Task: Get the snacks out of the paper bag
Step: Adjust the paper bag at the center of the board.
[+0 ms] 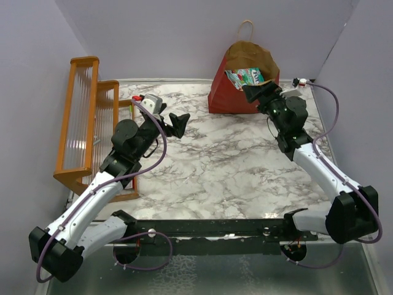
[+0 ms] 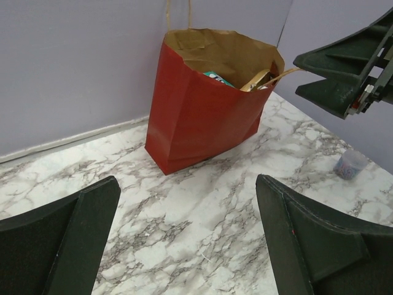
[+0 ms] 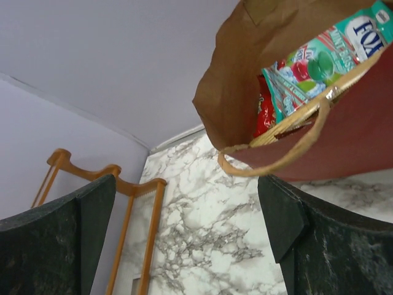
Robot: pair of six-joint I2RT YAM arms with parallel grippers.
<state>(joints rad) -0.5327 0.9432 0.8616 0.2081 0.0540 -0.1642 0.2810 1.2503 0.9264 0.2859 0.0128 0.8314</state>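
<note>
Bag point(image 1: 224, 95): upright at the far edge of your table point(image 1: 215, 166), mouth open, snacks inside. Teal pouch point(image 1: 245, 76): topmost, at the rim; a red packet point(image 3: 265, 110) lies beneath, possibly with more hidden. Your right gripper point(image 1: 256, 91): fingers spread, holding nothing, just before the bag's mouth. Your left gripper point(image 1: 179, 121): fingers spread, holding nothing, well apart from the bag. Rack point(image 1: 80, 123): far left.

paper bag point(image 1: 233, 95) mouth open, handle point(image 3: 288, 157) drooping at near rim
</note>
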